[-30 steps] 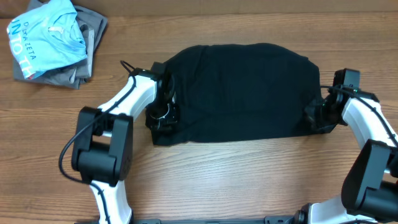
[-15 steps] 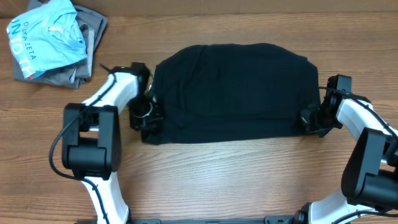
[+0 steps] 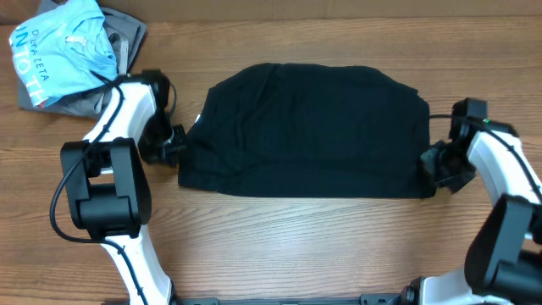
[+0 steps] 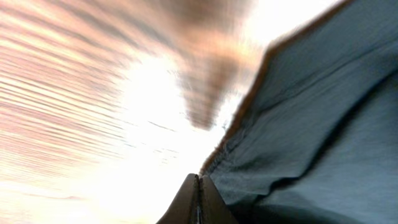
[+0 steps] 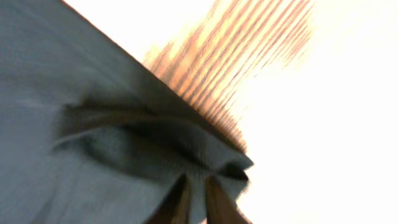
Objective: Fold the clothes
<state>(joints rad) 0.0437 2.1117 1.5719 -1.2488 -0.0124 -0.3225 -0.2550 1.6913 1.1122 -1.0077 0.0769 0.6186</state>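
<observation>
A black garment [image 3: 309,131] lies spread across the middle of the wooden bench [image 3: 296,246], a wide, rounded rectangle. The left tool [image 3: 175,144] is clenched on its left edge, the fingers pressed together with the hem bunched at their tips. The right tool [image 3: 436,169] pinches the near right corner, the cloth puckering toward it. A light blue shirt [image 3: 59,51] sits on grey garments [image 3: 127,38] at the far left corner.

Bears on the brown wood-grain tabletop [image 3: 296,246] the black clothes [image 3: 313,127], spread flat across the middle, and, well apart at the far left corner, a light blue shirt [image 3: 63,51] with white lettering heaped on grey garments [image 3: 131,34].
</observation>
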